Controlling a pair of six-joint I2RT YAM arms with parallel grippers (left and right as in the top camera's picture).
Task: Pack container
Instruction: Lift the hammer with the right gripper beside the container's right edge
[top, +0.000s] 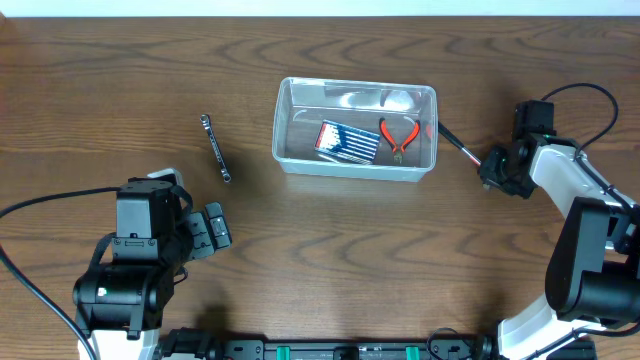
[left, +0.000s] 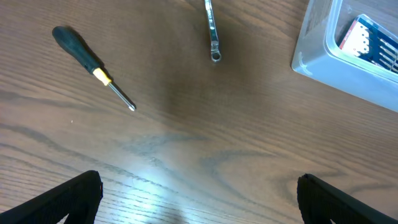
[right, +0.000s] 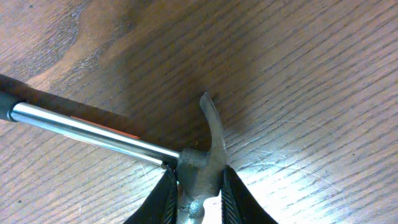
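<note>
The clear plastic container (top: 290, 158) stands at the table's far middle, and its corner shows in the left wrist view (left: 311, 59). Inside lie a blue striped box (top: 348, 141) and red-handled pliers (top: 400, 135). My right gripper (top: 497, 170) is just right of the container, shut on the metal head of a hammer (right: 208, 140). The hammer's shaft (top: 458, 145) points toward the container's right rim. In the right wrist view the jaws (right: 198, 183) clamp the head from both sides, low over the wood. My left gripper (top: 213, 226) is open and empty at the front left (left: 202, 205).
A silver wrench (top: 216, 148) lies left of the container, also in the left wrist view (left: 212, 31). A screwdriver (left: 93, 68) with a black handle and yellow collar lies on the wood ahead of the left gripper. It is hidden in the overhead view.
</note>
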